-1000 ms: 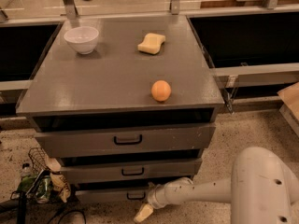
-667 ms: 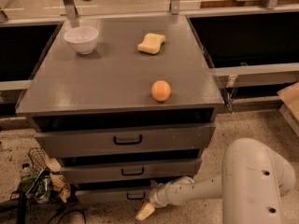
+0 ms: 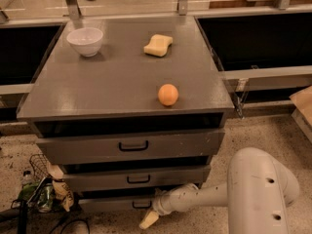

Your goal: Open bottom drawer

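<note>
- Down at floor level, before the cabinet's foot, the robot's pale-tipped gripper [image 3: 149, 219] hangs at the end of a white arm [image 3: 204, 199] reaching in from the right. It is open.
- Just above it, a shade left, sits the small black loop handle [image 3: 141, 204] of the thin flat grey bottom drawer [image 3: 109, 204], the lowest of three, which looks shut.
- The handle's long axis runs left to right across the drawer face, so I judge the gripper must rise slightly to meet it.
- Above are the mid-sized grey drawer front [image 3: 97, 180] and the tall grey drawer front [image 3: 73, 149].
- On top are a round orange fruit [image 3: 168, 94], a yellow sponge [image 3: 158, 45] and a white bowl [image 3: 85, 41].
</note>
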Tool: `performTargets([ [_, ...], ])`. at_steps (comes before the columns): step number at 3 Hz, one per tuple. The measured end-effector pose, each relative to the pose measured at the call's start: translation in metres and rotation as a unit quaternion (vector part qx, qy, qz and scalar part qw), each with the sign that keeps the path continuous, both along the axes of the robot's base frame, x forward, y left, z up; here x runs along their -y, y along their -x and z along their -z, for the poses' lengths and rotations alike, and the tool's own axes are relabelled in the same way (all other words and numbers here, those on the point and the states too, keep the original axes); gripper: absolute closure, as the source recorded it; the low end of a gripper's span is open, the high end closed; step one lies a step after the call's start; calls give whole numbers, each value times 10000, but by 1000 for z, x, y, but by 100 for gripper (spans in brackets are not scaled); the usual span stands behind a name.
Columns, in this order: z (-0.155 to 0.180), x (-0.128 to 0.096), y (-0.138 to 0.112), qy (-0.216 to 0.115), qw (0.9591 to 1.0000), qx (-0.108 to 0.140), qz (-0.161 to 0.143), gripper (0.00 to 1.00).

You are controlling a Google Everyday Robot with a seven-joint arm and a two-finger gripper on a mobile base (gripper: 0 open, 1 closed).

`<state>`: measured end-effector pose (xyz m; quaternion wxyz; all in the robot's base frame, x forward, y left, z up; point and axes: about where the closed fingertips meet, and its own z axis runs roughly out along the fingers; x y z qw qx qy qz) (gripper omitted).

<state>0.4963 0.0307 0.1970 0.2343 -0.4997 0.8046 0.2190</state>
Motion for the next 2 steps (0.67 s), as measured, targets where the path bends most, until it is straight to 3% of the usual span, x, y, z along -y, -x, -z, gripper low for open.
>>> performTargets([
  [2, -20, -6, 17, -373, 9990, -45, -254, 0],
])
